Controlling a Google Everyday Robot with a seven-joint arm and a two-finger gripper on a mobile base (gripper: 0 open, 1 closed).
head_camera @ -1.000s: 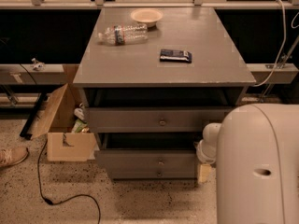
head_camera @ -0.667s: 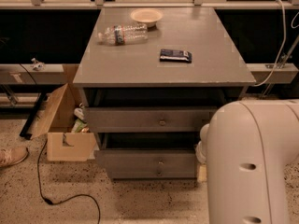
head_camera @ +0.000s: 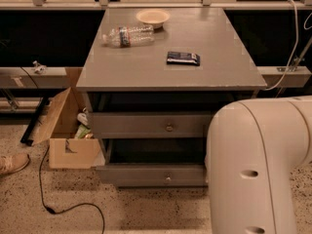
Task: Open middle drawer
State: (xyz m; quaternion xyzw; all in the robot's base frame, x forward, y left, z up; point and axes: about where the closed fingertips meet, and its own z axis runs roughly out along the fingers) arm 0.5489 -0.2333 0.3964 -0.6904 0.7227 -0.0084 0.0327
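Middle drawer (head_camera: 141,173) slid out, dark inside showing, right end behind white arm (head_camera: 258,169), gripper out of sight, its state untellable, grey counter (head_camera: 146,67), speckled floor (head_camera: 146,211), cardboard box (head_camera: 63,130).

The arm (head_camera: 258,169), cut off by the right and bottom edges, covers the right ends of the top drawer (head_camera: 141,125) and the middle drawer (head_camera: 141,173). The pincer is out of sight, somewhere past that arm. Under the table (head_camera: 146,69) top, the top drawer sits in plain view above the middle drawer. A shoe (head_camera: 12,163) is cropped by the left edge. The box (head_camera: 68,152) contents, the bottle (head_camera: 127,35) label and the dark packet (head_camera: 183,58) are too small to tell.
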